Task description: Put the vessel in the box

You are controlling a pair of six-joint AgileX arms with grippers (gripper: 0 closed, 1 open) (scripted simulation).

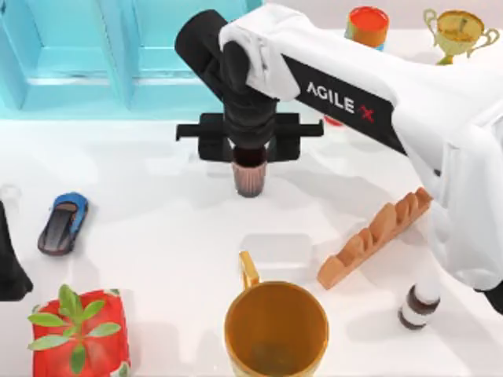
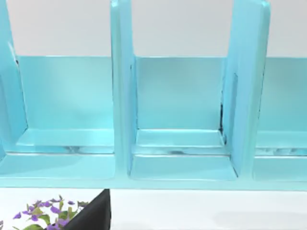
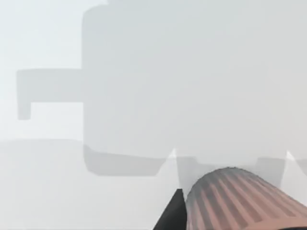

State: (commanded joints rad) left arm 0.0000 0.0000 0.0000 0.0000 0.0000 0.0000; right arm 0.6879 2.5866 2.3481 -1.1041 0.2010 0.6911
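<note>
The vessel [image 1: 249, 179] is a small brown ribbed cup hanging under my right gripper [image 1: 249, 155], which is shut on its upper part near the table's middle, just in front of the box. In the right wrist view the vessel's ribbed side [image 3: 240, 201] shows with one dark finger [image 3: 173, 213] beside it, above the white table. The box [image 1: 94, 71] is large and light blue and stands at the back left. Its tall dividers [image 2: 120, 96] and compartments show in the left wrist view. My left arm [image 1: 8, 263] is parked at the table's left edge.
An orange mug [image 1: 275, 326] stands at the front centre and a red pot with a green plant [image 1: 77, 334] at the front left. A blue toy car [image 1: 63, 222], an orange ridged rack [image 1: 376, 236], a small bottle [image 1: 416, 305], a gold trophy [image 1: 458, 33] and an orange-topped can [image 1: 367, 25] lie around.
</note>
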